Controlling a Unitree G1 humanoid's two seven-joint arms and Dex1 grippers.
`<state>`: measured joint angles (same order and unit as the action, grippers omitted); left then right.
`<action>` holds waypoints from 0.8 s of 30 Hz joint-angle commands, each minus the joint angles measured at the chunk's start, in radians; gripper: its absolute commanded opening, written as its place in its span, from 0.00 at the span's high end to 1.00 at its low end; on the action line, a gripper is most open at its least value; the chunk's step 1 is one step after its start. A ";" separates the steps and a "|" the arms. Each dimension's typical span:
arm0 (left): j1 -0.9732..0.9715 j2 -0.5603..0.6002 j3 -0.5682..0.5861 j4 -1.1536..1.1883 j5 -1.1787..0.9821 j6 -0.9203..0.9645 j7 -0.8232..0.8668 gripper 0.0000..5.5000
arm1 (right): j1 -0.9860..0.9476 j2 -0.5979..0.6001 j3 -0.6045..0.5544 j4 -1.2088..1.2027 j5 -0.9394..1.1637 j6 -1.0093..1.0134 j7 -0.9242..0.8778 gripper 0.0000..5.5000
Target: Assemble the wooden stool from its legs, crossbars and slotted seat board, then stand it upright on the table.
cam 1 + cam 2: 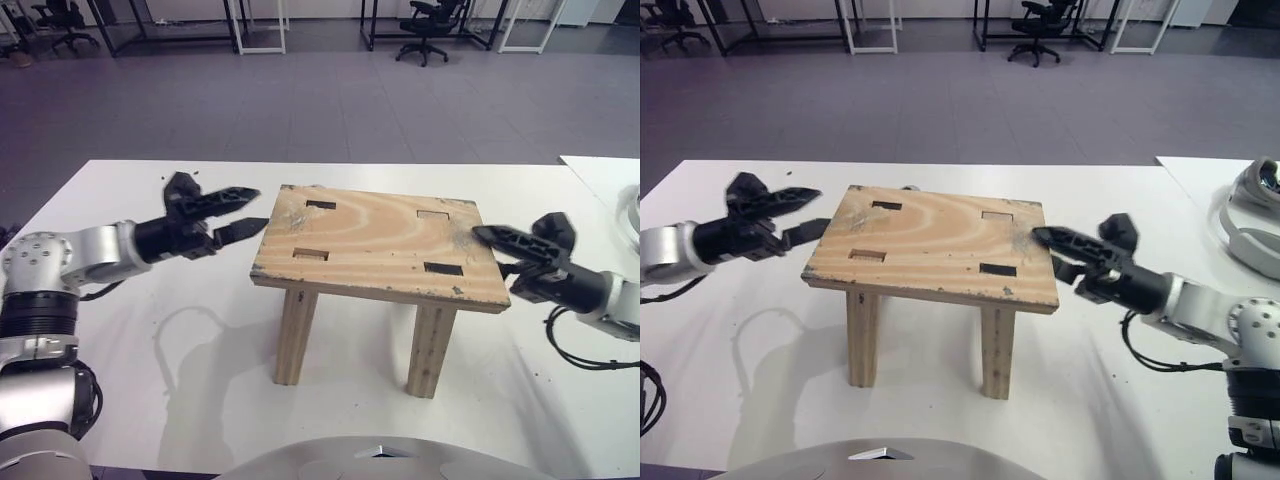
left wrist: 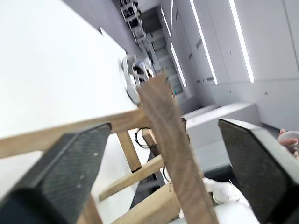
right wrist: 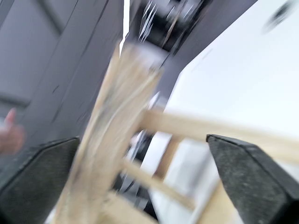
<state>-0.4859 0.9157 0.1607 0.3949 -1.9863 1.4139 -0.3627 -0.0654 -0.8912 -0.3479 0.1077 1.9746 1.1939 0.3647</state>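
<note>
The wooden stool (image 1: 375, 245) stands upright on the white table (image 1: 130, 380), its slotted seat board on top and two front legs (image 1: 296, 335) showing. My left gripper (image 1: 258, 207) is open at the seat's left edge, one finger above and one below board level. At the seat's right edge my right gripper (image 1: 492, 250) is open too. In the left wrist view the seat's edge (image 2: 168, 130) runs between the two dark pads (image 2: 70, 168). The right wrist view shows the board edge (image 3: 112, 140) between its pads (image 3: 252, 172). Whether any finger touches the wood I cannot tell.
A white and grey headset-like object (image 1: 1255, 215) lies on a neighbouring table at the far right. Bare tabletop lies in front of and beside the stool. Office chairs (image 1: 430, 30) and desk frames stand far back across the grey floor.
</note>
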 commanded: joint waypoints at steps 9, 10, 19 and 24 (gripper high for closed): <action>0.395 -0.249 -0.066 -0.274 1.320 -1.213 0.075 0.02 | -0.040 0.270 0.195 0.138 -1.218 -0.990 -0.154 0.02; 0.392 -0.294 -0.083 -0.267 1.393 -1.281 0.119 0.02 | -0.070 0.285 0.196 0.189 -1.267 -1.044 -0.154 0.02; 0.324 -0.438 -0.096 -0.159 1.654 -1.443 0.150 0.02 | -0.236 0.355 0.213 0.495 -1.573 -1.331 -0.029 0.02; 0.351 -0.475 -0.108 -0.185 1.738 -1.450 0.145 0.02 | -0.302 0.395 0.190 0.570 -1.621 -1.355 0.002 0.02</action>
<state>-0.1426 0.4493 0.0489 0.2248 -0.2711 -0.0304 -0.2166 -0.3308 -0.5096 -0.1458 0.6512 0.3687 -0.1520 0.3565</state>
